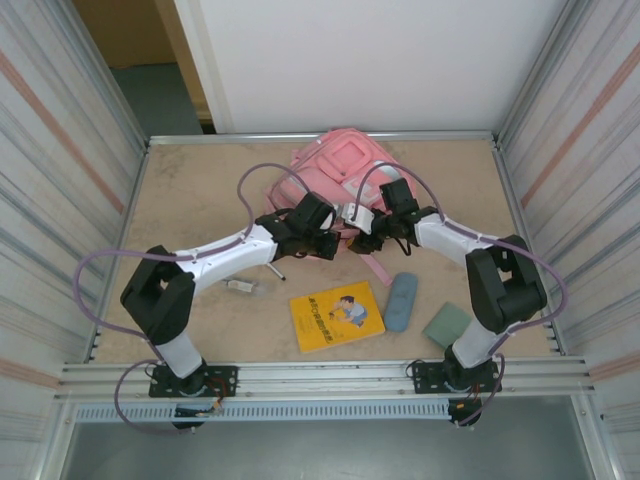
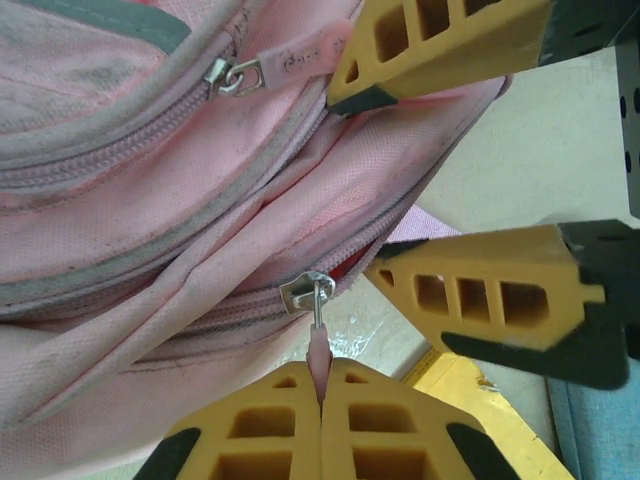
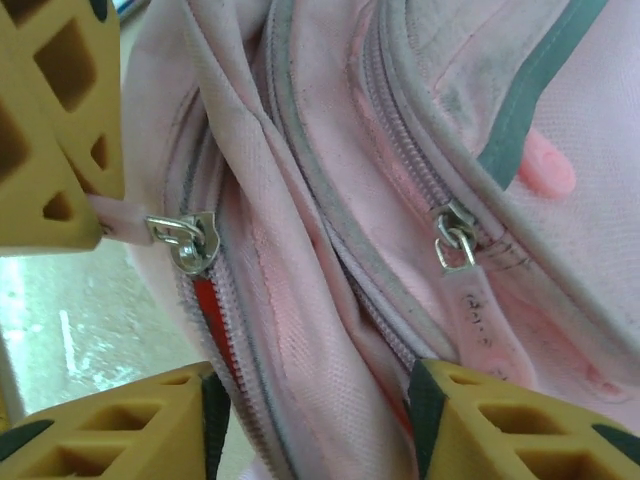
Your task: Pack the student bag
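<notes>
left claw (image 2: 322, 388) is pressed together on the thin pink zip pull (image 2: 318, 352) of the big soft pink fabric backpack (image 1: 340, 165). right claw (image 3: 312, 390) stands apart, straddling a fold of the backpack beside that zip. the backpack lies on the tan table (image 1: 190, 190), toward its far edge. a flat yellow book (image 1: 337, 315) lies on the table's near side.

Flat yellow picture-cover book (image 1: 337, 315) lies on tan tabletop (image 1: 190, 190), near edge. Blue-grey oblong pencil case (image 1: 401, 301) just right of it. Grey-green flat square pad (image 1: 447, 325) further right. Small pale object (image 1: 243, 287) to the left.
</notes>
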Controlling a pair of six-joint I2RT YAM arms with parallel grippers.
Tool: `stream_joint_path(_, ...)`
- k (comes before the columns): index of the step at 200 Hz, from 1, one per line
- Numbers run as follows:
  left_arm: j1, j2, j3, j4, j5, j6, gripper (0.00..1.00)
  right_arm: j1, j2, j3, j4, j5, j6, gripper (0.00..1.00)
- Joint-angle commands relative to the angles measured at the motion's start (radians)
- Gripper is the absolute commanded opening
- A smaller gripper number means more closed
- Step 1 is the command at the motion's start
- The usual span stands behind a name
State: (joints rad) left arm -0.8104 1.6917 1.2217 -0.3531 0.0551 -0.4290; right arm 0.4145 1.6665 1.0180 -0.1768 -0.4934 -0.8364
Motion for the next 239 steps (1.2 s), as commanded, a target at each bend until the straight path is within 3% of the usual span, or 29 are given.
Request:
stream_joint_path(1, -0.001, -0.079, -0.014, 0.066, 0.006, 0.045, 0.0, 0.008, 0.006, 0.029, -0.024, 0.015, -0.093, 0.33)
stream_joint_path(38, 0.045, -0.115, -0.062, 0.037, -0.023, 0.056, 0.0, -0.014, -0.035, 0.01, -0.053, -0.026, -0.14, 0.0)
stream_joint_path(125, 0.253, -0.26, -0.226, -0.03, 0.006, 0.111, 0.0, -0.036, -0.12, -0.045, 0.02, 0.044, -0.171, 0.0)
stream_joint_path(140, 0.287, -0.282, -0.26, -0.01, 0.009, 0.119, 0.0, -0.041, -0.12, -0.045, 0.018, 0.054, -0.159, 0.09)
stream_joint_path(151, 0.29, -0.294, -0.269, 0.005, 0.022, 0.132, 0.0, -0.039, -0.117, -0.045, 0.011, 0.046, -0.148, 0.22)
stream_joint_path(166, 0.288, -0.293, -0.257, 0.025, 0.091, 0.134, 0.0, -0.025, -0.114, -0.047, 0.02, 0.012, -0.127, 0.31)
stream_joint_path(206, 0.244, -0.271, -0.232, 0.111, 0.259, 0.083, 0.0, 0.056, -0.134, -0.038, 0.047, -0.088, -0.012, 0.41)
stream_joint_path(239, 0.187, -0.268, -0.202, 0.128, 0.285, 0.094, 0.0, 0.101, -0.16, -0.02, 0.039, -0.188, 0.061, 0.46)
